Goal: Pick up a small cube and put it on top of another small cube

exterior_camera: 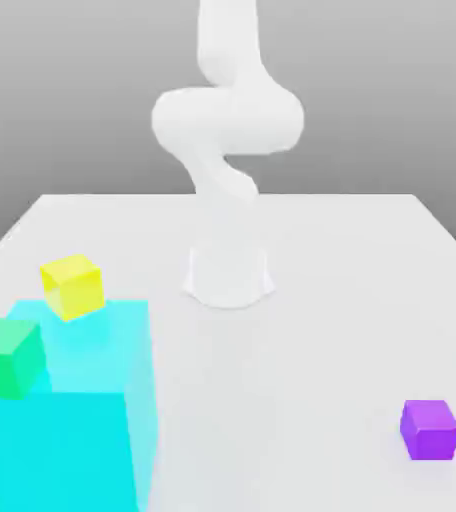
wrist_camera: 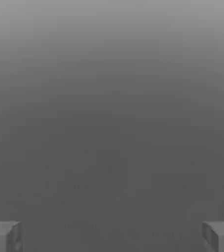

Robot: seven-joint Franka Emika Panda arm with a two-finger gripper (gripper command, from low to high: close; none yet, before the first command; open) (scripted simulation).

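A green cube (exterior_camera: pixel 8 358) and a yellow cube (exterior_camera: pixel 73 287) sit at the edges of a tall cyan block (exterior_camera: pixel 62 400) on the exterior view's left. A smooth purple cube (exterior_camera: pixel 430 430) lies at right, with open pale counter (exterior_camera: pixel 272 400) between; the gripper (wrist_camera: pixel 112 237) is spread wide, empty.

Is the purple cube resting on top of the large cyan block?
No, the purple cube sits directly on the pale table.
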